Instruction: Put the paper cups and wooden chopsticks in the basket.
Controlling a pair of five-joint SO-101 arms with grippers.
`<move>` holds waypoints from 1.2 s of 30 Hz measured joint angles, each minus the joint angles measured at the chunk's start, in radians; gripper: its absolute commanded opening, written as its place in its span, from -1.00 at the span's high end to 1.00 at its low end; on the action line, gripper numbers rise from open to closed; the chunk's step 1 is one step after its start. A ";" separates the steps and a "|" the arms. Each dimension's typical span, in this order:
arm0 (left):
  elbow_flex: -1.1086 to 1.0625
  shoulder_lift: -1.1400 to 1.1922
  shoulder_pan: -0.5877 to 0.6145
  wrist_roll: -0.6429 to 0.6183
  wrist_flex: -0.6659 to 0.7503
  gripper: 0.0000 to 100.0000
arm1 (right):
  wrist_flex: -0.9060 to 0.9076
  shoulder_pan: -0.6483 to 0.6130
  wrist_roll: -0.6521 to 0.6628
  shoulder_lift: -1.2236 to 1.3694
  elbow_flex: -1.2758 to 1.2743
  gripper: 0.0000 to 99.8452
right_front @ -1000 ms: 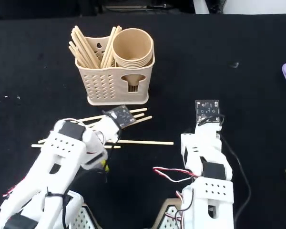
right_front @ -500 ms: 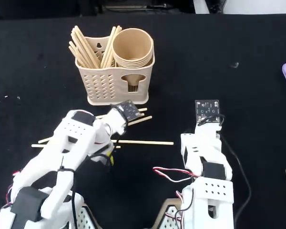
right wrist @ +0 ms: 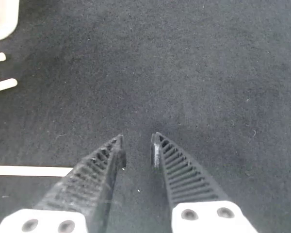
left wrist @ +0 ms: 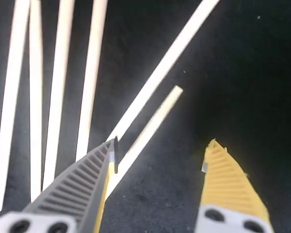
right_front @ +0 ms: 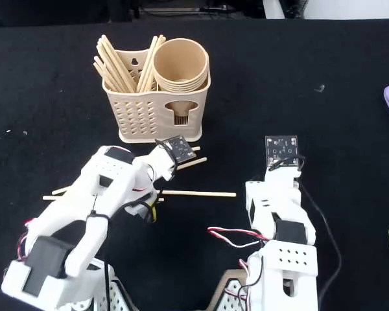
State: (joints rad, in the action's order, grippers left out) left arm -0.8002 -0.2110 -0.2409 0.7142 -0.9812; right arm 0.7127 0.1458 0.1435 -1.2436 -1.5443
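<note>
Though paper cups (right_front: 180, 65) sit in your basket (right_front: 152, 113), loose chopsticks (right_front: 198, 193) remain under spread left fingers (left wrist: 82, 184); right fingers (right wrist: 184, 174) parted, empty.

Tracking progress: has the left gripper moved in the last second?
Yes. The left gripper has crept closer to the basket, above the loose chopsticks.

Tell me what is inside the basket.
The basket holds stacked paper cups and, beside them, leaning chopsticks. Their lower parts are covered by its walls.

One basket (right_front: 146, 116), one stack of paper cups (right_front: 181, 83), six loose wooden chopsticks (left wrist: 91, 73)
</note>
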 measured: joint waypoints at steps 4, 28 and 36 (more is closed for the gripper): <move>0.006 0.040 0.000 0.000 0.028 0.43 | 0.000 0.000 0.000 0.000 0.000 0.81; 0.075 0.115 0.005 0.032 0.035 0.43 | 0.000 0.000 0.000 0.000 0.000 0.81; 0.129 0.161 0.060 0.069 0.006 0.43 | 0.000 0.000 0.000 0.000 0.000 0.81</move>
State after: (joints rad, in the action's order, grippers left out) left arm -0.6713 -0.0499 -0.1811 0.7833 -0.9751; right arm 0.7127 0.1458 0.1435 -1.2436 -1.5443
